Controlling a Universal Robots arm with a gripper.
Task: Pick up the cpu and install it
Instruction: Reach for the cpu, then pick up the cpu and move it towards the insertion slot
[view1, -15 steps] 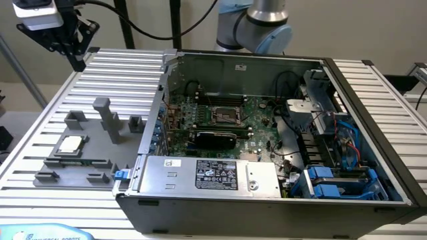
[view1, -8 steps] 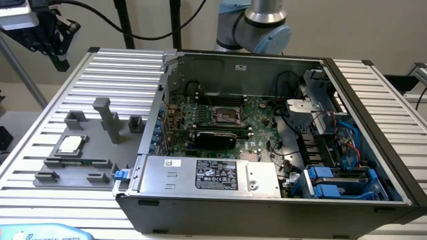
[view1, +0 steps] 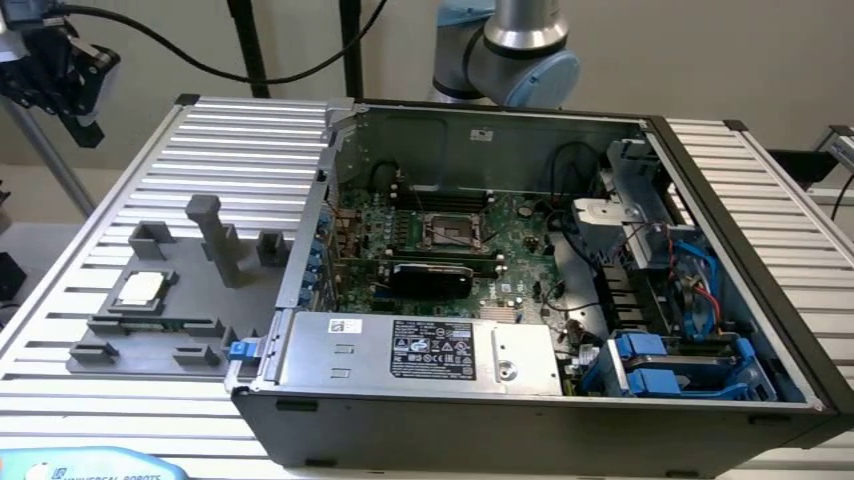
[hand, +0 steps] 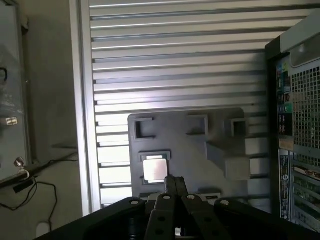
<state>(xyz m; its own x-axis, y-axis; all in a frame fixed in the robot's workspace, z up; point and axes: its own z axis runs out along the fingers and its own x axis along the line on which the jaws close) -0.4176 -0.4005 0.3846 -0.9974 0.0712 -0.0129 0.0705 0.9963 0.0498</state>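
The cpu (view1: 140, 290) is a pale silver square with a tan rim. It lies flat in a recess of the grey fixture plate (view1: 200, 310) on the slatted table, at the exterior view's left of the computer case. In the wrist view the cpu (hand: 154, 169) lies far below my gripper (hand: 175, 186), whose fingers are pressed together with nothing between them. My gripper (view1: 64, 80) hangs high above the fixture plate, roughly over the cpu. The square metal socket (view1: 451, 232) sits on the motherboard inside the case.
The open computer case (view1: 534, 300) takes up the middle and the exterior view's right of the table, with its power supply (view1: 427, 350) at the front and blue drive bays (view1: 667, 365) at the right. Grey posts (view1: 214, 240) rise from the fixture plate. A black cable (view1: 200, 55) trails from the gripper.
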